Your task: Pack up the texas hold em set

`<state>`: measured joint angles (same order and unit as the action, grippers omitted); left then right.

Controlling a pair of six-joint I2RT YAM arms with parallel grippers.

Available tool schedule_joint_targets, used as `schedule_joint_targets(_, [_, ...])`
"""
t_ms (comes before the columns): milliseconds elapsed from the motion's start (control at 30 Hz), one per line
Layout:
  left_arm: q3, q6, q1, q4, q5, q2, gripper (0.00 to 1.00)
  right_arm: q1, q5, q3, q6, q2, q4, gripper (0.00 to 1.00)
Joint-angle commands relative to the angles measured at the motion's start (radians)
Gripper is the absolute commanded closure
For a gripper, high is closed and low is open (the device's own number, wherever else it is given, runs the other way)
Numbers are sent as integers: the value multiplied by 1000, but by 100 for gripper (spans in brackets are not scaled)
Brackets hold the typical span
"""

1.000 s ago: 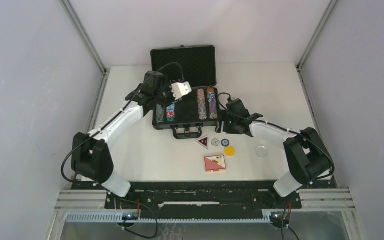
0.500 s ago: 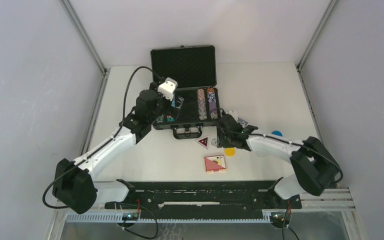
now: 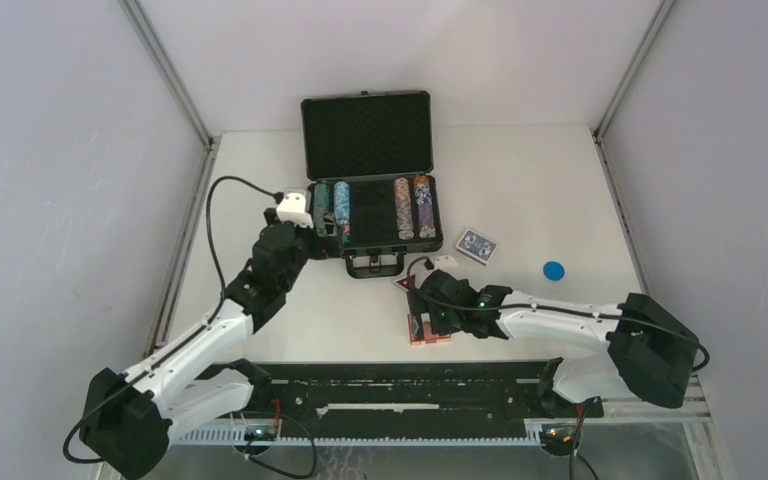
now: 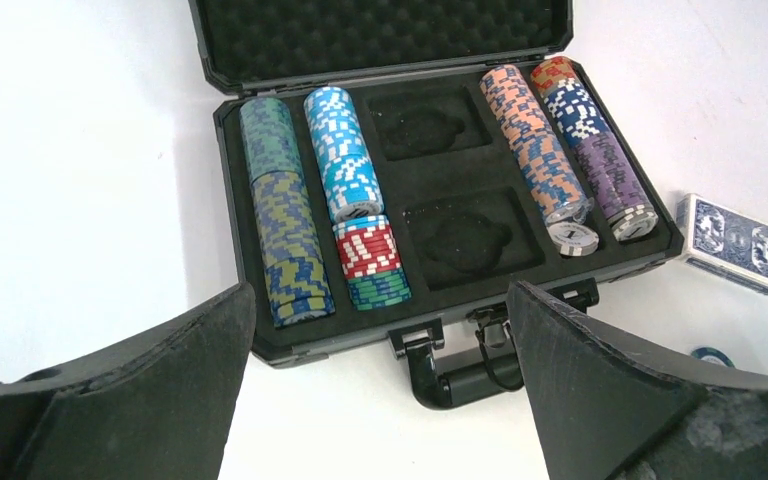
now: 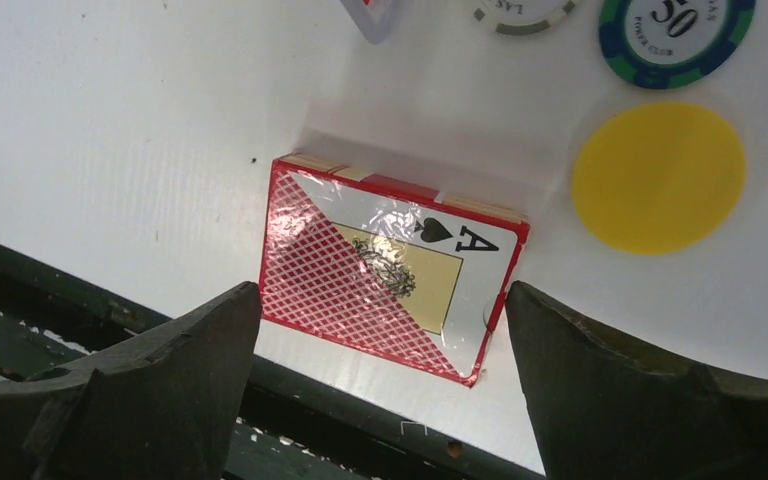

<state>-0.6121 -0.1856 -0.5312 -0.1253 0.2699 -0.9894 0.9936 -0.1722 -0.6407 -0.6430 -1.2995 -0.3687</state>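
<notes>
The black briefcase (image 3: 370, 243) lies open at the back, lid (image 3: 367, 133) upright. Rows of multicoloured chips (image 4: 285, 230) fill its side slots, and the two middle card pockets (image 4: 468, 235) hold nothing. My left gripper (image 4: 380, 340) hangs open over the table just before the case's handle (image 4: 460, 375), left gripper (image 3: 312, 232) at the case's front left corner. My right gripper (image 5: 380, 330) is open, straddling the red deck (image 5: 390, 265) without touching it, right gripper (image 3: 430, 308). The blue deck (image 3: 477, 245) lies right of the case.
A yellow round button (image 5: 658, 176), a green and blue chip (image 5: 676, 25), a grey-white chip (image 5: 522, 10) and a triangular button (image 3: 404, 283) lie beyond the red deck. A blue round button (image 3: 554, 269) sits further right. The black rail (image 5: 110, 330) runs along the near table edge.
My left gripper drew back from over the chip rows to the case's front left and opened. My right gripper moved from beside the case to the red deck, uncovering the blue deck.
</notes>
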Motion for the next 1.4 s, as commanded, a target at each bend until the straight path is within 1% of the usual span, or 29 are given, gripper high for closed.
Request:
schedule_joint_targets(0, [52, -67, -16, -43, 40, 66, 0, 45, -59, -94, -40, -79, -21, 0])
schedule_joint_targets(100, [72, -72, -19, -38, 45, 92, 0, 79, -98, -133, -43, -144, -60, 0])
schedule_joint_targets(200, [79, -76, -22, -34, 41, 106, 0, 102, -123, -149, -63, -175, -73, 0])
schedule_joint_targets(267, [77, -77, -26, -34, 40, 106, 0, 103, -162, -150, -86, -156, -89, 0])
schedule_joint_targets(333, [77, -75, -28, -40, 41, 102, 0, 92, -189, -149, -79, -98, -91, 0])
schedule_joint_targets(433, [80, -74, -42, -60, 59, 97, 0, 23, -172, -151, -55, -10, -100, 0])
schedule_joint_targets(533, [76, -65, -60, -67, 77, 100, 0, -89, -151, -151, -6, 50, -119, 0])
schedule_joint_targets(633, [76, -51, -76, -75, 83, 98, 0, -187, -121, -151, 68, 53, -126, 0])
schedule_joint_targets(767, [81, -48, -82, -79, 92, 90, 0, -253, -104, -149, 120, 6, -125, 0])
schedule_joint_targets(967, [74, -68, -87, -77, 111, 74, 0, -261, -107, -118, 106, -94, -89, 8])
schedule_joint_targets(1233, [36, -91, -90, -19, 148, 28, 0, -254, -107, -84, 87, -136, -57, 10])
schedule_joint_targets(1367, [35, -91, -90, -19, 143, 28, 0, -251, -108, -83, 85, -155, -55, 18])
